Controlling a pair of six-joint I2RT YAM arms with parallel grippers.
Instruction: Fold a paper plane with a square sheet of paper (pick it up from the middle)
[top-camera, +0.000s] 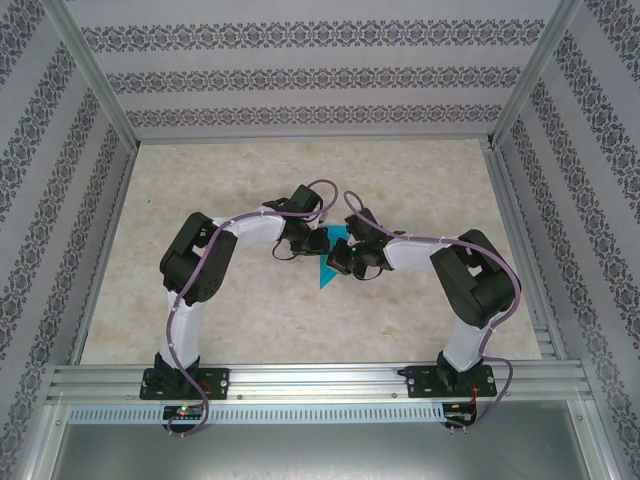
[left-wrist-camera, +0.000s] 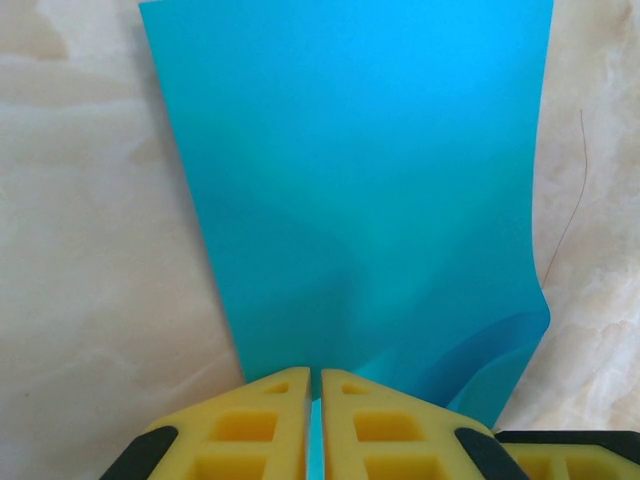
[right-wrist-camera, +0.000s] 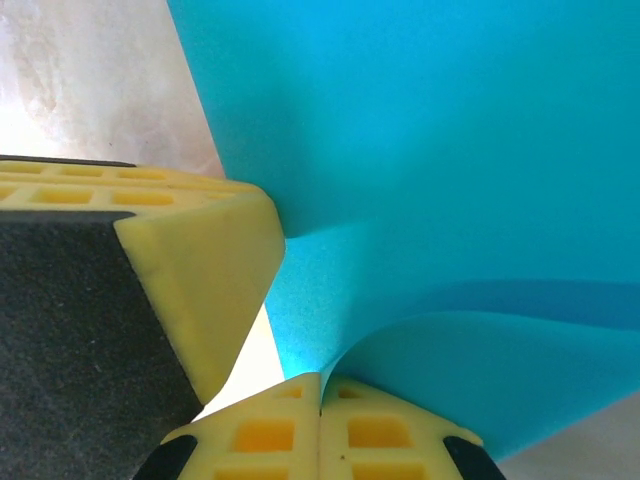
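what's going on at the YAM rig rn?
Both arms meet over the middle of the table, working the square sheet of paper. The left gripper is slightly open at one edge. The right gripper is shut where a curled-up flap meets its tips, apparently pinching it. Faint creases show; no plane shape yet.

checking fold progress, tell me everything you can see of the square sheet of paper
The square sheet of paper is thin, smooth and bright teal-blue, with soft creases meeting near its middle. From above it shows as a triangle pointing toward the near edge, around the middle of the table. The left tool is slightly open at one edge, and the right tool is shut on another, where a flap curls up.
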